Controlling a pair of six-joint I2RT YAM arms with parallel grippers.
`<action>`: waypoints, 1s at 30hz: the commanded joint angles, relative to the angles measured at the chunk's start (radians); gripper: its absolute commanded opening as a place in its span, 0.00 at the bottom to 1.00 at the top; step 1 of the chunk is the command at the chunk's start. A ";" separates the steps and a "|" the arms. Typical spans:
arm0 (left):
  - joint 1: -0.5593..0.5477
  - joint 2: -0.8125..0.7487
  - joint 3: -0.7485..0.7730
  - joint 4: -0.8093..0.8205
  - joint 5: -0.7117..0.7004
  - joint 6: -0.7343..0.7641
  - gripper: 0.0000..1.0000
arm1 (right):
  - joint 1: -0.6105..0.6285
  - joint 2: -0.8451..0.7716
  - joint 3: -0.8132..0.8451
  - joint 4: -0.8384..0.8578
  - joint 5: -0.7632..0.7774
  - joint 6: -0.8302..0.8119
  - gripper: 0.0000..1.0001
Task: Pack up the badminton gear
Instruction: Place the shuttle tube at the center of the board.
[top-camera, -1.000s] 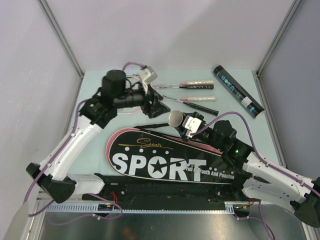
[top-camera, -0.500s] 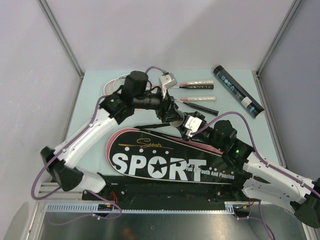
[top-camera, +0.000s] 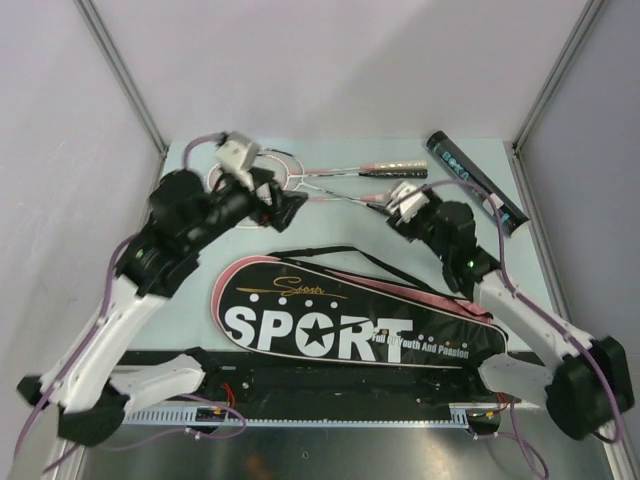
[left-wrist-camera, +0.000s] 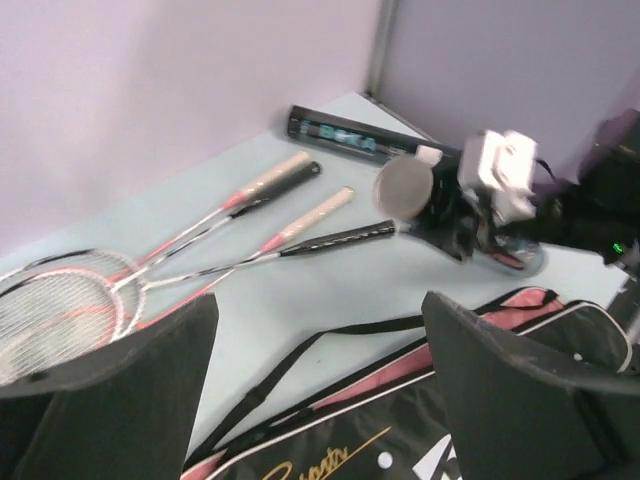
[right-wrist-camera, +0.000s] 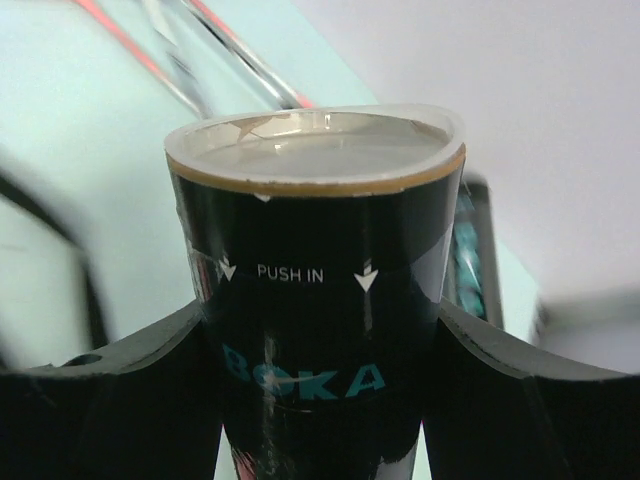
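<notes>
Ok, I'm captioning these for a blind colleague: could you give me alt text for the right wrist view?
The right hand grips a dark tube with a pale lid, printed PUSH IN above teal letters, filling the frame. Behind it, blurred racket shafts lie on a pale table, and a second tube lies at the right.

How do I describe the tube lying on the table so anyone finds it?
Start at the black SPORT bag and look past it to the table's far right corner. The dark tube with teal print lies diagonally. A second tube sits in the right gripper; this one lies free.
</notes>
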 joint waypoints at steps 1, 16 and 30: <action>0.024 -0.111 -0.184 0.097 -0.174 -0.045 0.89 | -0.210 0.154 0.080 0.016 0.077 -0.006 0.02; -0.012 0.091 -0.334 0.073 -0.002 -0.213 0.91 | -0.508 1.017 0.536 0.248 0.054 0.117 0.19; -0.076 0.218 -0.524 0.106 0.147 -0.275 0.76 | -0.431 0.909 0.802 -0.376 0.066 0.406 1.00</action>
